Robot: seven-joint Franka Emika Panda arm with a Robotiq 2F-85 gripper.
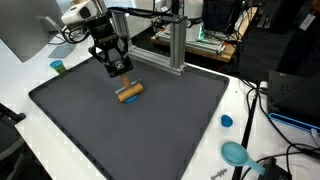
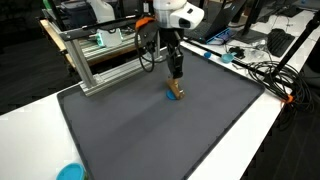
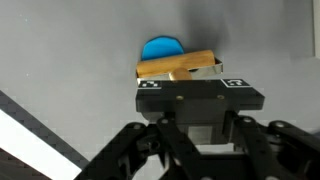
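Hand (image 1: 118, 70) held the wooden roller by its handle, jaws stopped partway closed on it. Roller was held over the dark mat (image 1: 150, 135), in the mat's far half, with a blue disc (image 3: 162, 48) touching it.

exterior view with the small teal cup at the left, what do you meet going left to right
teal cup → wooden roller with a handle → blue cap; the gripper overlaps the roller, so it is left out
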